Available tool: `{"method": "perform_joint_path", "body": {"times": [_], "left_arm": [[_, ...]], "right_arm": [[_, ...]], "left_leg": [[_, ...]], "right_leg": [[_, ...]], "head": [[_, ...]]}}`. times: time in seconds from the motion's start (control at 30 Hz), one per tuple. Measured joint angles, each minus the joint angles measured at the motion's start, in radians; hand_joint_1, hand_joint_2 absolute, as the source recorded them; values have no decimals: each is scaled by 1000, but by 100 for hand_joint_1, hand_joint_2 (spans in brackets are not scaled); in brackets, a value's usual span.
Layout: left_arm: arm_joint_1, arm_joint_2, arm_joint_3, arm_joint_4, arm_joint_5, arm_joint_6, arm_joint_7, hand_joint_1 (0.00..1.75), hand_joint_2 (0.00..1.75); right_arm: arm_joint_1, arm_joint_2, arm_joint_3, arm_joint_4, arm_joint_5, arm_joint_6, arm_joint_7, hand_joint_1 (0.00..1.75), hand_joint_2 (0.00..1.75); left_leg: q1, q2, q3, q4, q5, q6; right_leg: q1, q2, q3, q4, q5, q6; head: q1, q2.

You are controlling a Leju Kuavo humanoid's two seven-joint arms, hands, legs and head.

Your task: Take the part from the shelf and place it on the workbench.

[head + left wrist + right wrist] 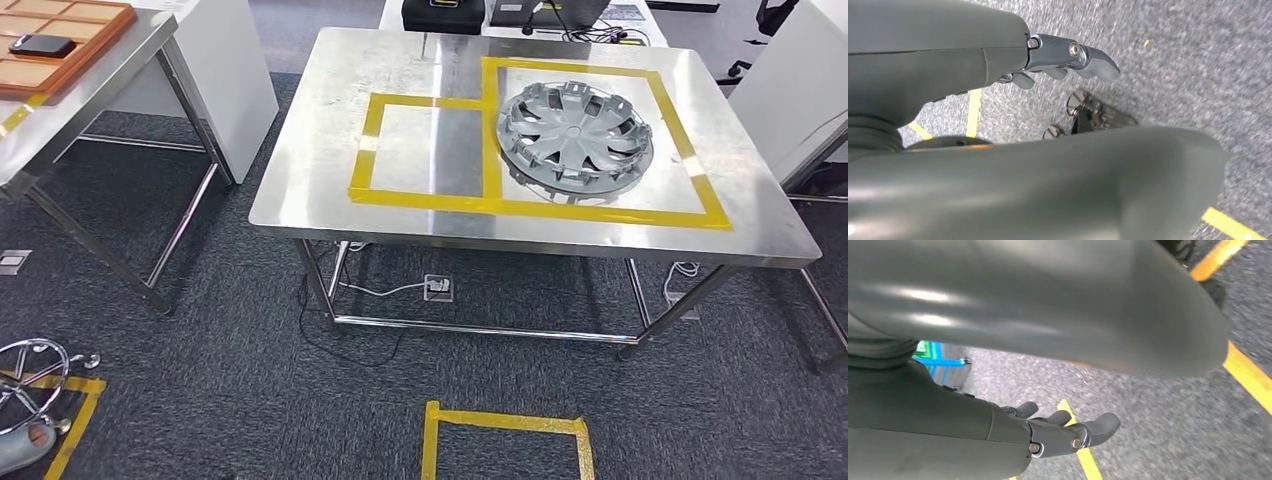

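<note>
Resting flat on the steel surface (300,190) inside yellow tape: hubcap (574,136); left hand (1068,60), right hand (1068,430) hanging, fingers released, grasping nothing.

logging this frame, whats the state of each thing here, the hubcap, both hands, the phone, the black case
hubcap: lying flat on the steel workbench, inside the larger yellow tape square
left hand: holding nothing, fingers apart, hanging over the carpet
right hand: holding nothing, fingers apart, hanging over the carpet
phone: lying flat on the orange tray
black case: closed, on the far table
</note>
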Motion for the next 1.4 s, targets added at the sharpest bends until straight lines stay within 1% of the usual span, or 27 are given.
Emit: {"method": "perform_joint_path", "body": {"times": [0.07,0.1,0.2,0.23,0.27,0.3,0.37,0.43,0.5,0.57,0.63,0.7,0.73,0.77,0.8,0.83,0.93,0.97,1.03,1.07,1.13,1.2,1.27,1.3,1.33,1.37,1.4], "left_arm": [[0,0,0,0,2,1,-1,0,0],[1,1,0,0,2,2,-2,0,0],[1,2,0,0,3,4,-6,0,0],[2,2,0,0,4,5,-8,0,0],[2,2,0,0,4,5,-10,0,0],[2,2,0,0,4,7,-12,0,0],[3,3,0,0,5,11,-15,0,0],[2,3,0,0,5,14,-16,0,0],[2,3,0,0,5,18,-15,0,0],[2,1,0,0,6,24,-14,0,0],[1,-1,0,0,7,32,-12,0,0],[3,0,1,0,8,39,-11,0,0],[4,-1,1,0,9,41,-10,0,0],[5,-1,1,0,10,42,-10,0,0],[6,-1,1,0,10,42,-9,0,0],[5,-1,1,0,10,42,-9,0,0],[3,-2,1,0,10,43,-7,0,0],[2,-2,1,0,10,44,-6,0,0],[-1,-4,1,0,10,45,-5,0,0],[-2,-4,1,-1,10,45,-5,0,0],[-2,-3,1,-1,11,46,-5,0,0],[1,-3,1,-2,11,47,-5,0,0],[5,-3,1,-1,12,51,-5,0,0],[6,-3,1,-1,12,53,-5,0,0],[7,-2,1,-1,13,56,-6,0,0],[8,-2,1,-1,13,60,-8,0,0],[8,-2,1,-1,13,62,-10,0,0]], "right_arm": [[0,0,0,0,-1,0,0,0,0],[0,0,0,0,-1,0,-1,0,0],[-1,2,0,0,-2,2,-7,0,0],[0,3,0,0,-2,3,-8,0,0],[2,3,0,0,-3,4,-10,0,0],[3,3,0,0,-4,6,-14,0,0],[3,3,0,0,-6,8,-22,0,0],[-1,3,0,0,-8,8,-27,0,0],[-4,3,0,1,-11,4,-29,0,0],[-2,2,0,1,-15,-1,-27,0,0],[-1,1,0,2,-19,-6,-24,0,0],[0,1,0,4,-22,-9,-23,0,0],[1,1,0,4,-22,-10,-23,0,0],[2,1,0,4,-23,-10,-23,0,0],[3,1,0,4,-23,-10,-23,0,0],[5,1,0,5,-23,-10,-23,0,0],[4,0,0,5,-23,-11,-23,0,0],[2,0,0,5,-23,-11,-23,0,0],[3,-1,0,5,-23,-11,-23,0,0],[4,-1,0,5,-23,-11,-23,0,0],[4,-1,0,5,-24,-12,-24,0,0],[1,0,-1,5,-27,-14,-25,0,0],[0,0,-1,5,-31,-14,-27,0,0],[1,0,-1,5,-34,-14,-28,0,0],[2,0,-1,5,-36,-14,-28,0,0],[3,0,-1,5,-37,-15,-29,0,0],[2,0,-1,5,-39,-15,-29,0,0]], "left_leg": [[2,0,-4,1,-1,-11],[2,-1,-14,19,-17,-15],[6,-3,-77,177,-116,-26],[7,-3,-93,228,-137,-29],[7,-3,-96,250,-141,-31],[8,-3,-80,235,-128,-32],[10,-16,-4,116,-81,-30],[11,-38,55,11,-64,-23],[7,-40,63,-9,-70,-11],[8,-22,62,-13,-63,2],[13,-4,59,-17,-55,15],[10,15,54,-17,-53,20],[9,27,51,-17,-53,21],[8,38,50,-16,-52,21],[7,48,51,-16,-53,21],[7,58,52,-16,-53,20],[3,87,67,-15,-55,12],[2,94,70,-15,-55,7],[2,110,72,-17,-54,-5],[3,107,71,-16,-57,-11],[5,68,53,25,-88,-20],[8,19,1,138,-146,-24],[8,4,-49,242,-174,-28],[9,2,-55,249,-161,-29],[10,-2,-44,218,-131,-29],[12,-14,-19,158,-91,-28],[16,-42,6,96,-64,-28]], "right_leg": [[-3,-2,3,-17,13,-6],[-6,-4,6,-27,22,-10],[-9,-6,-3,-34,41,-17],[-9,-6,-9,-31,45,-16],[-9,-4,-16,-28,47,-15],[-9,1,-22,-24,50,-12],[-10,12,-33,-13,54,-6],[-9,24,-49,2,56,5],[-10,36,-64,7,60,18],[-13,46,-75,11,61,29],[-16,38,-101,65,21,39],[-21,23,-153,190,-54,49],[-23,19,-175,249,-82,53],[-24,17,-185,283,-93,55],[-24,14,-177,278,-83,55],[-24,7,-149,234,-56,52],[-13,-44,-48,41,23,32],[-8,-54,-35,13,31,24],[-3,-40,-41,3,34,11],[-5,-31,-38,-3,38,5],[-11,-13,-28,-18,48,-8],[-14,7,-25,-23,56,-17],[-13,33,-29,-21,59,-20],[-13,47,-30,-19,59,-19],[-14,62,-30,-15,59,-18],[-15,77,-32,-10,57,-16],[-15,89,-35,-4,55,-12]], "head": [[1,0],[-1,0],[-20,0],[-26,0],[-30,0],[-33,0],[-38,0],[-41,0],[-39,0],[-37,0],[-27,0],[-11,0],[-7,0],[-4,0],[-2,0],[1,0],[7,0],[7,0],[4,0],[4,0],[-1,0],[-15,0],[-26,0],[-29,0],[-33,0],[-37,0],[-41,0]]}}
